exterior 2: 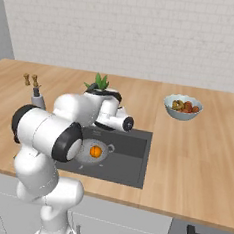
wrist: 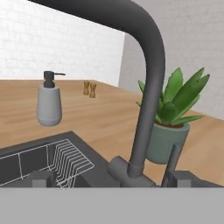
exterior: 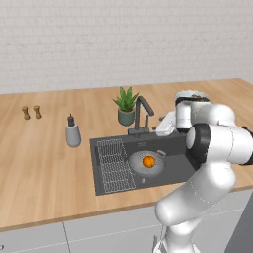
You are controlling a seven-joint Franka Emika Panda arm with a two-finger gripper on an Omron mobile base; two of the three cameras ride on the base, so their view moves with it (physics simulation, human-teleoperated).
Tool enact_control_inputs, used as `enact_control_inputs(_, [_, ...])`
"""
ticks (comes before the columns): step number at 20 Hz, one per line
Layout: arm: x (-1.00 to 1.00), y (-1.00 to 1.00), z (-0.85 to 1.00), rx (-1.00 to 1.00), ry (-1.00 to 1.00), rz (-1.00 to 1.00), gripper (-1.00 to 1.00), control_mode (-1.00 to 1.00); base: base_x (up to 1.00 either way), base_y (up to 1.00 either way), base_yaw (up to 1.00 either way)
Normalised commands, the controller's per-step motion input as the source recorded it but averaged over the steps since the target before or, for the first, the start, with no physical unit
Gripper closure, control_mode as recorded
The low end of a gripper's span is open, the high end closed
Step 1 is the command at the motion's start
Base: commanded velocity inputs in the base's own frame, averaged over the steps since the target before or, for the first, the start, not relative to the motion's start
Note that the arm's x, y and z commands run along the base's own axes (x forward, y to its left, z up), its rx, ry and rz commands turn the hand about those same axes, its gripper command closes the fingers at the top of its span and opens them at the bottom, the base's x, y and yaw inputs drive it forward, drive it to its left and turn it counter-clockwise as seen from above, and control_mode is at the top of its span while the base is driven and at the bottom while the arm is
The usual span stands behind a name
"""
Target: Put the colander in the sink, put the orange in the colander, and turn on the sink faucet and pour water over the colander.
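The grey perforated colander [exterior: 141, 166] sits in the dark sink [exterior: 173, 147], with the orange [exterior: 148, 161] resting inside it. From the right base view the orange [exterior 2: 95, 151] lies in the colander [exterior 2: 105, 148] in the sink [exterior 2: 131, 153], clear of my arm. The dark faucet [exterior: 142, 112] stands at the back rim. My gripper [exterior: 158, 127] is just right of its base, open and holding nothing. In the hand view the faucet [wrist: 146, 74] rises close ahead, its small side lever [wrist: 172, 162] to the right. My gripper [wrist: 113, 180] is open, its fingertips [wrist: 41, 178] wide on either side of the faucet base.
A wire grid [exterior: 116, 165] fills the sink's left part. A grey soap bottle [exterior: 72, 132] stands left of the sink and a potted plant [exterior: 126, 106] behind the faucet. Two wooden shakers [exterior: 30, 112] are far left. A fruit bowl [exterior 2: 183, 107] sits right of the sink.
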Motion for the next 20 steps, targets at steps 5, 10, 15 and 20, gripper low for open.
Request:
enact_control_inputs(5, [0.29, 0.03, -0.06, 0.06, 0.00, 0.00, -1.00, -1.00, 0.00, 0.00, 0.00])
enact_control_inputs(10, [0.34, 0.01, -0.04, 0.07, 0.00, 0.00, -1.00, -1.00, 0.00, 0.00, 0.00])
enact_control_inputs(15, [0.38, 0.01, -0.09, 0.06, 0.00, 0.00, -1.00, -1.00, 0.00, 0.00, 0.00])
enact_control_inputs(20, [0.39, 0.06, -0.31, 0.00, 0.00, 0.00, -1.00, -1.00, 0.00, 0.00, 0.00])
